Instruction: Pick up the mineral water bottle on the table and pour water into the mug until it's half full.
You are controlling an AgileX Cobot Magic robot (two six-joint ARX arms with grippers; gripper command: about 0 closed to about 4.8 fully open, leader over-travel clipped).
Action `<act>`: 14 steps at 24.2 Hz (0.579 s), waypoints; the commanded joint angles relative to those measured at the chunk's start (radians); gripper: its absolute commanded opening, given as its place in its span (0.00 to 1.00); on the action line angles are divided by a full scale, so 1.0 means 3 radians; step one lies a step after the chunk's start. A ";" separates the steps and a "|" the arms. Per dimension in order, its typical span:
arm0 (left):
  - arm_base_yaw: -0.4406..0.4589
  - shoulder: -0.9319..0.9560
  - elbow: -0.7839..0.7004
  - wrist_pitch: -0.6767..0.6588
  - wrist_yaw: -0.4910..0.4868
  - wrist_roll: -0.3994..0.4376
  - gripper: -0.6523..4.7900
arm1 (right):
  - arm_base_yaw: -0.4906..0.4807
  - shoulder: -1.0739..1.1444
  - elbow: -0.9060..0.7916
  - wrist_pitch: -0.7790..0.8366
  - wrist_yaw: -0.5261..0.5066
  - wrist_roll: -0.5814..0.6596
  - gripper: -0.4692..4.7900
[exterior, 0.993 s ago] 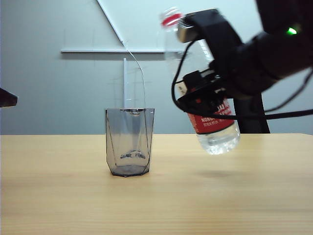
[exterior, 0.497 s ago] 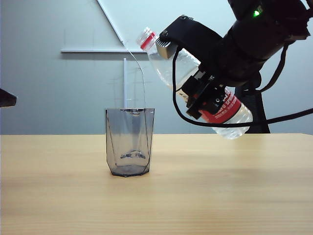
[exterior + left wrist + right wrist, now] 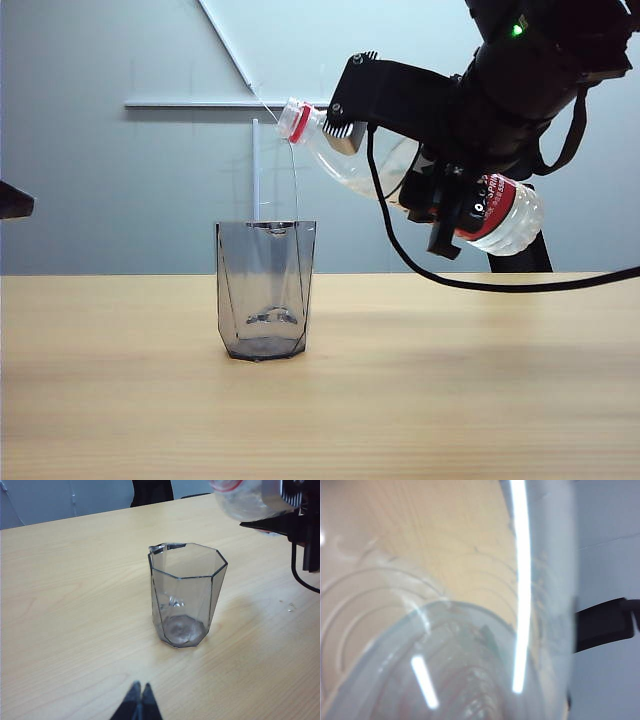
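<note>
Blurring the right wrist view, bottle [image 3: 400,175] clamped in right hand [image 3: 440,185]; left hand [image 3: 139,702] pressed together.

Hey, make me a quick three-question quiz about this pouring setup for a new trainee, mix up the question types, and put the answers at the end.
1. True or false: the mug stands upright on the table.
2. Which gripper holds the mineral water bottle? A) left gripper B) right gripper C) neither
3. Fill in: the bottle's open mouth points toward the ____.

Key
1. True.
2. B. The right gripper is clamped around the tilted bottle, raised to the right of the mug; the left gripper hangs shut to the mug's left, apart from it.
3. Mug; no water stream is visible yet, and the mug looks almost empty.
</note>
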 commanded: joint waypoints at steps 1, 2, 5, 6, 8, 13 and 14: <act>-0.0001 0.0003 0.0008 0.0041 0.0006 -0.0011 0.12 | 0.0005 -0.0025 0.0052 0.0187 0.0061 -0.0235 0.51; -0.0001 0.0001 0.0008 0.0041 0.0006 -0.0011 0.12 | 0.0003 -0.0025 0.0052 0.0188 0.0094 -0.0286 0.51; -0.0001 0.0001 0.0008 0.0041 0.0006 -0.0011 0.12 | 0.0003 -0.0025 0.0052 0.0189 0.0174 -0.0411 0.51; -0.0001 0.0001 0.0008 0.0041 0.0006 -0.0011 0.12 | 0.0003 -0.0025 0.0052 0.0189 0.0175 -0.0434 0.51; -0.0001 0.0001 0.0008 0.0041 0.0006 -0.0011 0.12 | 0.0003 -0.0025 0.0052 0.0191 0.0175 -0.0490 0.51; -0.0001 0.0001 0.0008 0.0041 0.0006 -0.0011 0.12 | 0.0003 -0.0023 0.0052 0.0216 0.0174 -0.0679 0.51; -0.0001 0.0000 0.0008 0.0041 0.0006 -0.0011 0.12 | 0.0003 -0.0023 0.0052 0.0216 0.0174 -0.0720 0.51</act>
